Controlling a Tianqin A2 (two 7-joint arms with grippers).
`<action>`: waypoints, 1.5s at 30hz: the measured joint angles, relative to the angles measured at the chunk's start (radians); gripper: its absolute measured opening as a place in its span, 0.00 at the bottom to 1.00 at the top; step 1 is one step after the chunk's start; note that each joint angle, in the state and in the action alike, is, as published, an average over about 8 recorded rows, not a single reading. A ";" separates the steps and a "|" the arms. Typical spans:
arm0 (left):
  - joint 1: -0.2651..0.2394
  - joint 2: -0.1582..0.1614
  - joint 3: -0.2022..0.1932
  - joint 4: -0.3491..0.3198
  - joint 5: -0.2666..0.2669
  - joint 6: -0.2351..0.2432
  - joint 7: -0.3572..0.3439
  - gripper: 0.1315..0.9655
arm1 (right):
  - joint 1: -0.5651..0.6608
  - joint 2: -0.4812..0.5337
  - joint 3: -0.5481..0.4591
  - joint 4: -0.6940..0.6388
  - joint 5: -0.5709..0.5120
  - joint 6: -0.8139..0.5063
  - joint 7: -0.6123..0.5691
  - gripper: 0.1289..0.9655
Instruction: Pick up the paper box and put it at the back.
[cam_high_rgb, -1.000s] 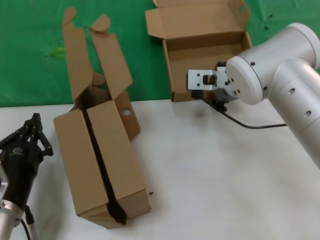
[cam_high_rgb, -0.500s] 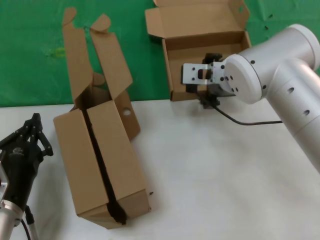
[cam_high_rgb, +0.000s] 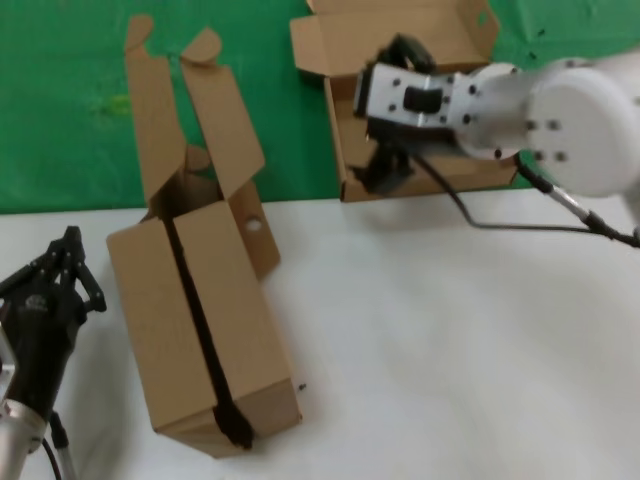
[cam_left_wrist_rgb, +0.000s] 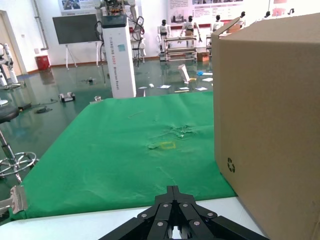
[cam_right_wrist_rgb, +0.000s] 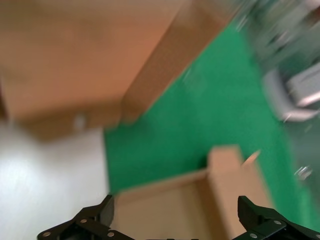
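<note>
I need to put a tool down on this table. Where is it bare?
The white tabletop is bare between the two paired brown cartons and its right edge. The back is crowded: the open brown paper box with the right gripper at it. The left gripper sits front-left.

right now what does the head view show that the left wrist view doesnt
Only the head view shows the open paper box at the back on the green cloth, with the right tool raised above it, and the white table. Only the left wrist view shows the room beyond, with a white pillar. Both show the left tool, shut, and the big brown carton beside it.
</note>
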 joint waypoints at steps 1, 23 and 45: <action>0.000 0.000 0.000 0.000 0.000 0.000 0.000 0.01 | -0.012 0.011 0.019 0.040 0.028 0.007 0.000 0.80; 0.000 0.000 0.000 0.000 0.000 0.000 0.000 0.01 | -0.378 0.023 0.418 0.203 0.741 0.396 -0.355 1.00; 0.000 0.000 0.000 0.000 0.000 0.000 0.000 0.19 | -0.515 0.022 0.431 0.184 0.862 0.570 -0.403 1.00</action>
